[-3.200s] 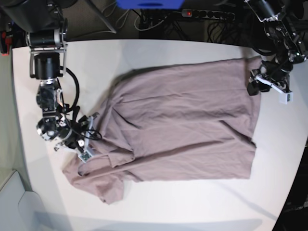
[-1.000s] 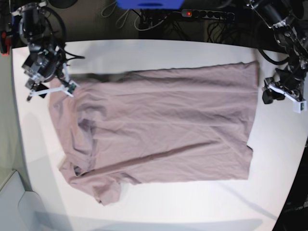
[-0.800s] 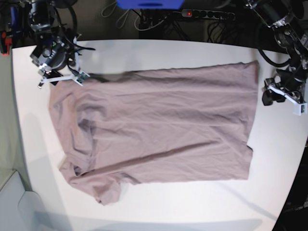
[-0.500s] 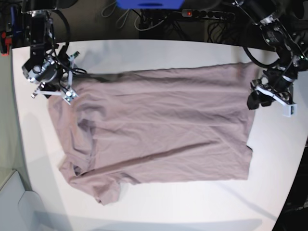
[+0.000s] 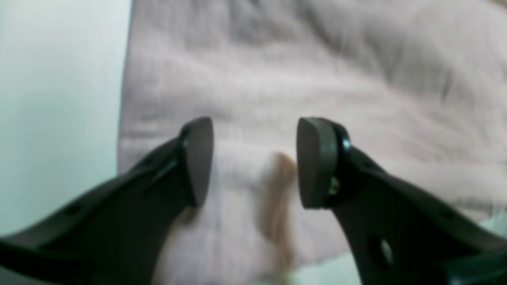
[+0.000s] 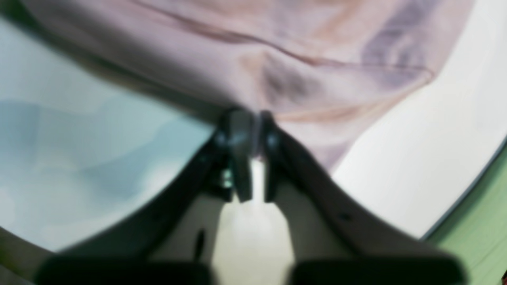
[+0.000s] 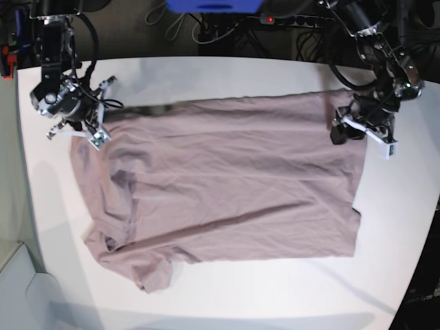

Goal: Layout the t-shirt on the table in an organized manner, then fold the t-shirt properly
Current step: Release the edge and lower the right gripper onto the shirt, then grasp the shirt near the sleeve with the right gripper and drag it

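The mauve-brown t-shirt (image 7: 227, 179) lies spread and wrinkled across the white table (image 7: 227, 75). One sleeve is bunched at the lower left of the base view. At the shirt's upper left corner my right gripper (image 7: 93, 127) holds the cloth up off the table. In the right wrist view the right gripper (image 6: 251, 118) has its jaws pressed together on the t-shirt's (image 6: 317, 47) raised edge. My left gripper (image 7: 344, 129) hovers over the upper right corner. The left gripper (image 5: 255, 162) stands open in its wrist view, with the t-shirt (image 5: 317, 59) below and nothing between the pads.
A power strip (image 7: 295, 19), cables and a blue object (image 7: 213, 5) lie beyond the table's far edge. Bare table (image 5: 59, 99) shows beside the shirt's hem. The table's rounded edge (image 6: 467, 190) runs close to the right gripper.
The right gripper has closed at the shirt's upper left edge. The left arm has shifted slightly inward at the upper right corner.
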Robot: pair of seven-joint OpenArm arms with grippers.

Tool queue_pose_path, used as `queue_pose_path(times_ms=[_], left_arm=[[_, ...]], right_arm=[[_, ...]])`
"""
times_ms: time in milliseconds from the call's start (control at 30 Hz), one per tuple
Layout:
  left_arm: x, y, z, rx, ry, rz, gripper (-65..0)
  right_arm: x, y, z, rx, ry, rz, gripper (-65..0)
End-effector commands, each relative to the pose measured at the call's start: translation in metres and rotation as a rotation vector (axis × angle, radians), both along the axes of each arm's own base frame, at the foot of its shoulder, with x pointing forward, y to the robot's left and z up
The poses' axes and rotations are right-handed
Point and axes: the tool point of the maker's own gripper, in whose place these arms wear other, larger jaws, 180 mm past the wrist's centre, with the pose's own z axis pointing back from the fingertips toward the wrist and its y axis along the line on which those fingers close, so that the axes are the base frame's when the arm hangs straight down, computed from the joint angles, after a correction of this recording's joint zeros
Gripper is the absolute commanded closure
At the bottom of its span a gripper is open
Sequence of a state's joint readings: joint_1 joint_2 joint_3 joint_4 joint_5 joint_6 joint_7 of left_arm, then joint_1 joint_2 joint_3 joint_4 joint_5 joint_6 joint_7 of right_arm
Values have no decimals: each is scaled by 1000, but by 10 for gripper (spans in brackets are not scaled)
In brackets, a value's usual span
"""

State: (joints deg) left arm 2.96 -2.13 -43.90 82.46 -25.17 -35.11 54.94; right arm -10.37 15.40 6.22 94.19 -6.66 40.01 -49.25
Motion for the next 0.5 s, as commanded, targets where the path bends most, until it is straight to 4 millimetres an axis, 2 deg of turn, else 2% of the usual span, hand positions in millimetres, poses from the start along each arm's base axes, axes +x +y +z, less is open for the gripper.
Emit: queue_pose_path(times_ms=[0, 133, 233, 267, 367, 467], left_arm=[[8, 5, 7, -1, -40, 9, -332], [5, 12, 0, -1, -22, 16, -332], [5, 14, 0, 3, -21, 16, -332], [5, 14, 0, 3, -21, 16, -332], [6, 14, 2, 4, -27, 16, -332], [6, 13, 2, 3, -27, 16, -332]], right_arm=[[-17, -16, -7, -79, 74, -12, 0], [-4, -19, 38, -142, -52, 50, 0], [7, -10, 83, -182, -181, 115, 0], [11, -6, 91, -184, -210, 132, 0], [38, 3, 108, -196, -275, 176, 0], [56, 22, 104, -194, -268, 238, 0]])
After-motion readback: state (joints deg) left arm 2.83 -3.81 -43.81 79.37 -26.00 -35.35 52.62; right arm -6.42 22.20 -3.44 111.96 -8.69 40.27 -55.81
